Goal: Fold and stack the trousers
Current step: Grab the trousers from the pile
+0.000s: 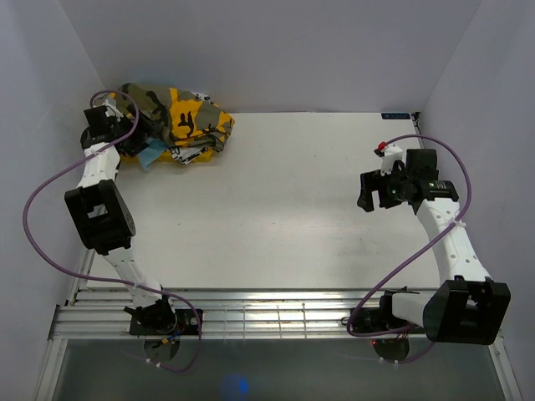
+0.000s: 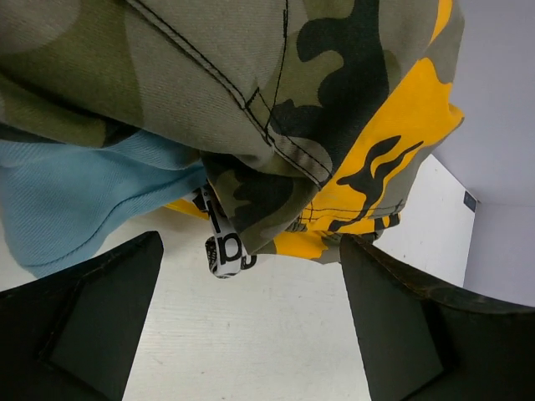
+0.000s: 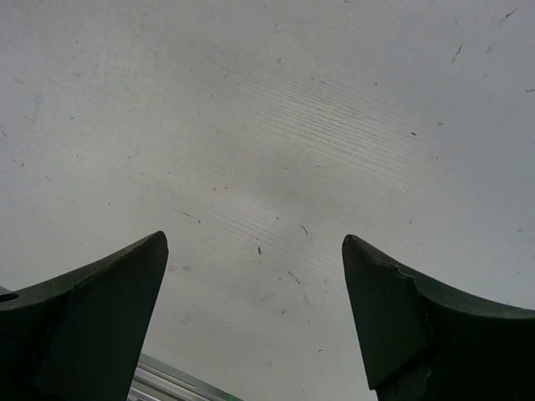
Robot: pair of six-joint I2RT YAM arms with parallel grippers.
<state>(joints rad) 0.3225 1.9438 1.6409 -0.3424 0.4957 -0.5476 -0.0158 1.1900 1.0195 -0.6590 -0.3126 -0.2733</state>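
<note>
While its two fingers stand wide apart with nothing between them, the left tool (image 2: 251,251) sits well above the bench (image 2: 251,342) at the edge of bunched clothing, as the left wrist view shows. Just beyond the fingers, the trousers (image 2: 226,75), in olive camouflage with black blotches and a bright yellow-orange patch, fill the top of the frame, with stitched seams running across them. A light blue garment (image 2: 84,192) bulges out from beneath them at left. A white, black-printed strip (image 2: 221,246) dangles between the two garments toward the bench.

In the overhead view the trousers lie crumpled on top of the other fabric in the upper left of the frame, at the far corner of the bench, with the left arm (image 1: 100,213) reaching to their left side. The right tool (image 1: 372,190), at the right of the frame and well apart from the clothing, also has its fingers spread and holds nothing. Only bare bench lies below it in the right wrist view.
</note>
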